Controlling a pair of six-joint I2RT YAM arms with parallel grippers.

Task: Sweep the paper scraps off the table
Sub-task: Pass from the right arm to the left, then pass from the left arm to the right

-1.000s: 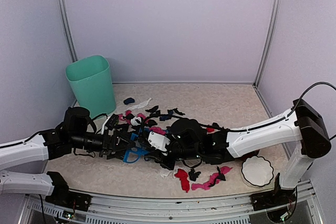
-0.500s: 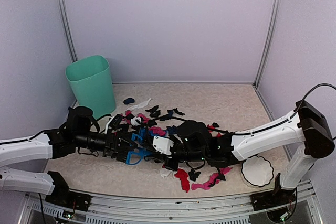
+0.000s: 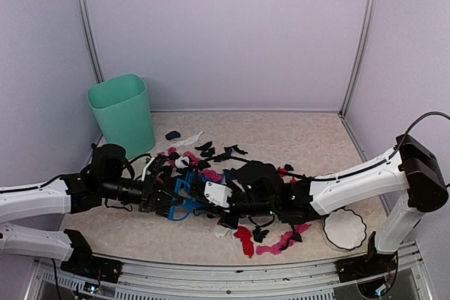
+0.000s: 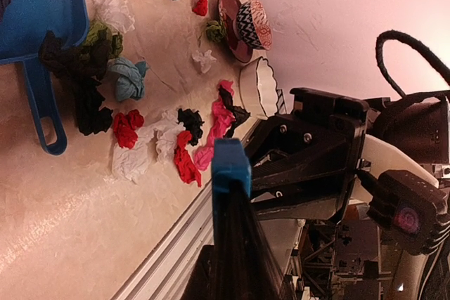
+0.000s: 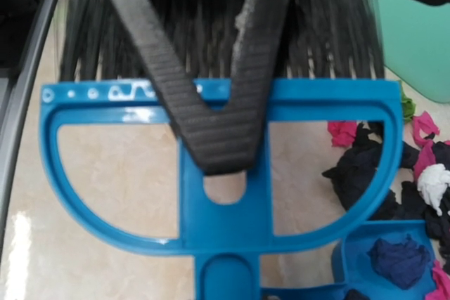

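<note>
Mid-handover, by the look of it. Far left: mint bin [image 3: 123, 114], well apart from the action. Left claw [image 3: 160, 200] closed on the blue brush, above the table. Right claw [image 5: 223, 149] clamped on the blue brush [image 5: 225, 226]. Paper scraps [image 3: 246, 239] strewn mid-surface [image 3: 309, 138], a few in the pan. Next, probably: dragging the near red and pink ones panward, minding the white bowl [image 3: 344, 230] at right
</note>
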